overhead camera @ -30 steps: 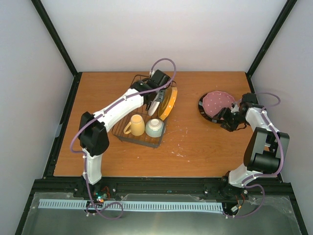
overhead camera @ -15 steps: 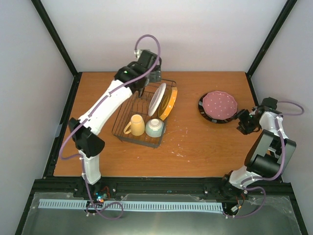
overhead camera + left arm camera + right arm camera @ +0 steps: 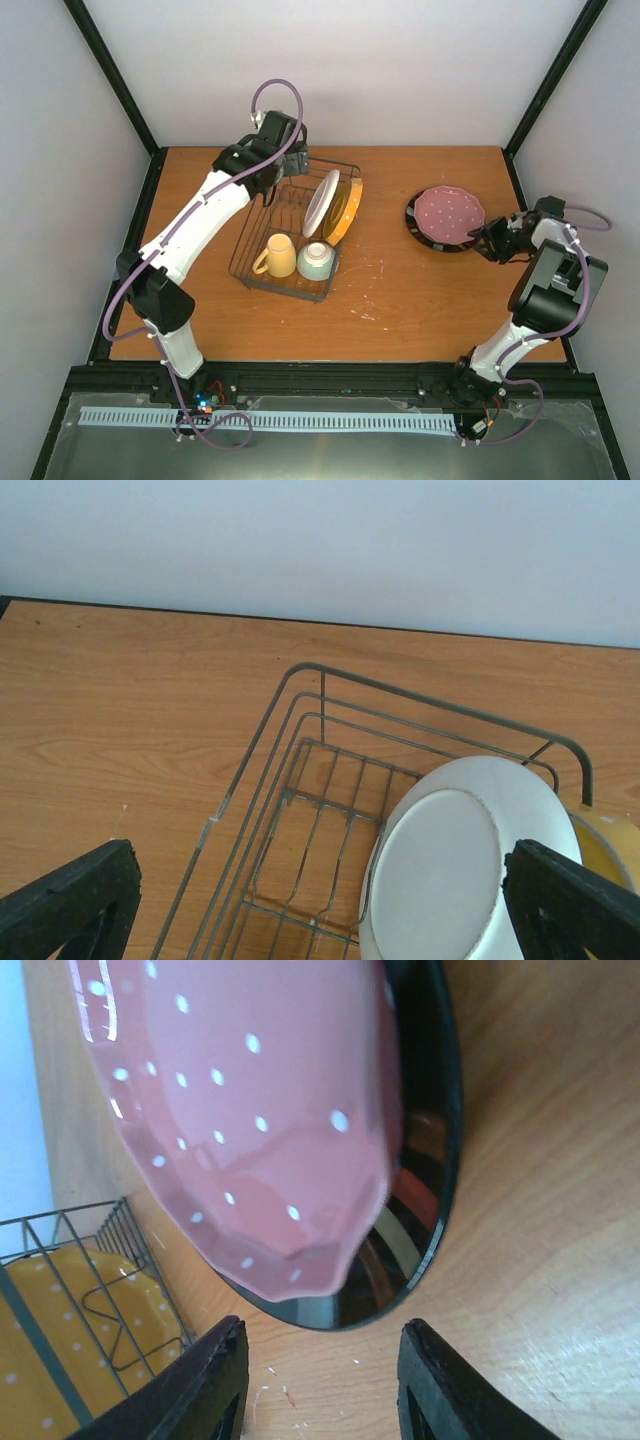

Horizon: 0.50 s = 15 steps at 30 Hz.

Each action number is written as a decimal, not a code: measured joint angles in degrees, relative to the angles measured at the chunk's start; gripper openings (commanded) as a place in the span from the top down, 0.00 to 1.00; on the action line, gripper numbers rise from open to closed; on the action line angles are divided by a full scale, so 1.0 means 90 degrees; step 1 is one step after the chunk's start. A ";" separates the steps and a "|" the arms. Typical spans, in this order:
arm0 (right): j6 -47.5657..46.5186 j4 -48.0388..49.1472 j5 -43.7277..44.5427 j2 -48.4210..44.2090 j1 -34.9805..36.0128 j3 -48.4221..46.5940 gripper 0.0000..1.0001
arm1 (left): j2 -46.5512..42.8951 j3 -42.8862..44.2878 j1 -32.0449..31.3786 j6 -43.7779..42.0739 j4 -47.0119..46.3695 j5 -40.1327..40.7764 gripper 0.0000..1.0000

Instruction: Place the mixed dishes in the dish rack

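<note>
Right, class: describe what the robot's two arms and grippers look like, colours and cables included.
The left arm and right arm have white shells, black joints and a lilac cable looping alongside. The left gripper and right gripper each have two chunky black fingers.

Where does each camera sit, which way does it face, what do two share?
Top external: overhead behind the bases, facing down at the table; both arms show.
Left wrist: above the dish rack, facing down at a white plate; open left gripper at bottom corners.
Right wrist: low, facing the pink plate; right gripper at bottom.
Shared: all show the rack.
</note>
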<state>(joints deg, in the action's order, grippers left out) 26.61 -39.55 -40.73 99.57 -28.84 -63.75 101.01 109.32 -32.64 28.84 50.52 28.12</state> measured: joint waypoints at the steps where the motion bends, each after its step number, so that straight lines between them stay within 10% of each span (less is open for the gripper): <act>1: 0.0005 0.0017 -0.0024 0.0015 0.0000 -0.0063 0.59 | 0.0000 -0.0056 0.0000 0.0000 -0.0017 -0.0019 0.00; 15: 0.0022 -0.0010 0.0005 0.0500 0.0000 -0.0610 0.58 | -0.0005 -0.0401 0.0051 -0.0085 -0.0415 -0.0134 0.00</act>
<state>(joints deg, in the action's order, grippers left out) 26.81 -39.64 -40.69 104.07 -28.84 -69.23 100.97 105.71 -32.18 28.08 46.78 26.92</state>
